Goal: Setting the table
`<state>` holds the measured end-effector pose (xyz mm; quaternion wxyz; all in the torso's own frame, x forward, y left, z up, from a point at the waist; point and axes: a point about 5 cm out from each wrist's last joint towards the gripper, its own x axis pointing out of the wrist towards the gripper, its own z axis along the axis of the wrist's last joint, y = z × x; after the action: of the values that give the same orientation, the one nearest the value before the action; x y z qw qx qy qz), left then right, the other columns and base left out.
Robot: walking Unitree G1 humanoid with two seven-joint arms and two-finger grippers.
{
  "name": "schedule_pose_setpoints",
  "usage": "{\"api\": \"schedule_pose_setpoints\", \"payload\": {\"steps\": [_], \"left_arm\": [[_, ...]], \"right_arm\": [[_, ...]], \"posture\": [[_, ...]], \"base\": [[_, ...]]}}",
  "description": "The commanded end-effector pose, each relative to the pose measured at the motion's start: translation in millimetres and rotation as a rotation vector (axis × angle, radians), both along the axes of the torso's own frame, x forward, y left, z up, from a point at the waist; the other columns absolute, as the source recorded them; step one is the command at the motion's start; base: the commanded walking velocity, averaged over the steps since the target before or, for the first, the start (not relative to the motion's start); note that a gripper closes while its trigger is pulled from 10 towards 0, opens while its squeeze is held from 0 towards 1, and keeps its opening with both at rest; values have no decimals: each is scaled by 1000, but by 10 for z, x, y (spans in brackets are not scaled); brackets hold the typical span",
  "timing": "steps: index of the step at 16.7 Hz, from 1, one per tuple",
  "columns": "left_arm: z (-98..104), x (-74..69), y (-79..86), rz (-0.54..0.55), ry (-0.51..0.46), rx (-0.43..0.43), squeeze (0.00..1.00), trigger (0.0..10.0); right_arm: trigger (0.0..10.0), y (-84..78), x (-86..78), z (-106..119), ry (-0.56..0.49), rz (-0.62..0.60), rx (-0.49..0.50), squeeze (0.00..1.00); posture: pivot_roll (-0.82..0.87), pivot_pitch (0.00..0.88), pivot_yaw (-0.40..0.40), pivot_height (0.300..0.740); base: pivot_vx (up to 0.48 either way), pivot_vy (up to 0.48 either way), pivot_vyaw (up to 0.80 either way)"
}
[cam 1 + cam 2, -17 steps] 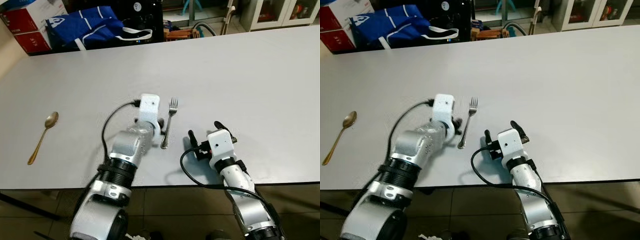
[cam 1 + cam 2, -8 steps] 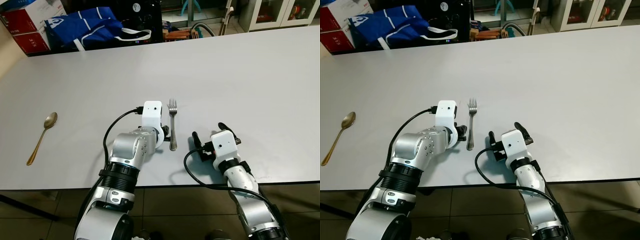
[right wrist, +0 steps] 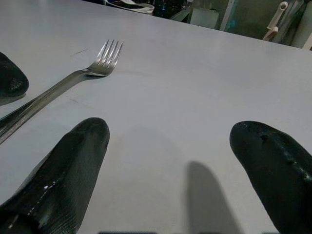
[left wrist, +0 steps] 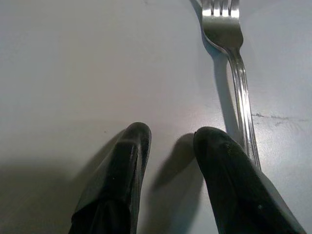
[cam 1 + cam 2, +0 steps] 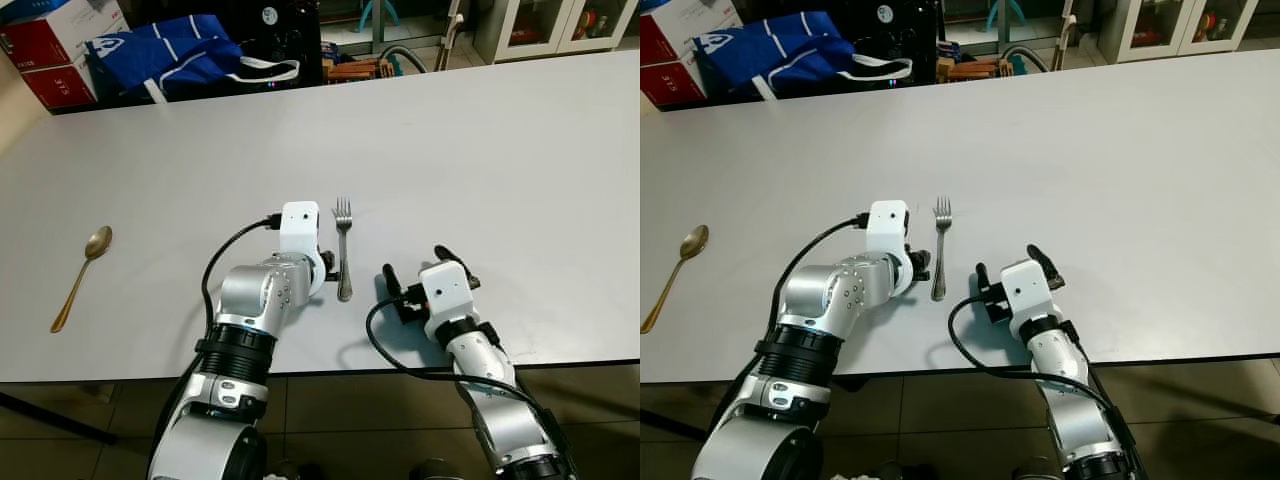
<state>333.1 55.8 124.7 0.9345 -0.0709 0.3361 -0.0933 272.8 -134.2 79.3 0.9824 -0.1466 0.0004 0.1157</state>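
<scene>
A silver fork (image 5: 343, 247) lies on the white table (image 5: 500, 170), tines pointing away from me. My left gripper (image 5: 327, 272) rests on the table just left of the fork's handle. In the left wrist view its black fingers (image 4: 131, 146) stand slightly apart and open, with nothing between them, and the fork (image 4: 239, 73) lies beside one finger. My right gripper (image 5: 416, 266) sits right of the fork near the table's front edge, open wide with bare table between its fingers (image 3: 78, 151). A gold spoon (image 5: 80, 276) lies far to the left.
Beyond the table's far edge are a blue bag (image 5: 185, 55), red and white boxes (image 5: 60, 45), a dark appliance (image 5: 285, 30) and glass-door cabinets (image 5: 560, 25). The table's front edge (image 5: 120, 378) runs just below the grippers.
The fork has turned from slanted to straight, in line with my left gripper, whose wrist swung with it. In the last half second little has moved. The right gripper stayed put.
</scene>
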Motion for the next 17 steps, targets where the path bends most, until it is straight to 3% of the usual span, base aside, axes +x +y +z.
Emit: {"api": "schedule_pose_setpoints", "payload": {"steps": [1, 17], "left_arm": [[45, -65, -423, -52, 36, -91, 0, 10000], [227, -67, -888, -159, 0, -167, 0, 10000]], "right_arm": [[10000, 36, -11, 33, -8, 11, 11, 0], [10000, 77, -15, 19, -4, 11, 16, 0]], "posture": [[-252, 57, 156, 731], [-268, 59, 168, 731]], "base": [[0, 0, 0], [0, 0, 0]]}}
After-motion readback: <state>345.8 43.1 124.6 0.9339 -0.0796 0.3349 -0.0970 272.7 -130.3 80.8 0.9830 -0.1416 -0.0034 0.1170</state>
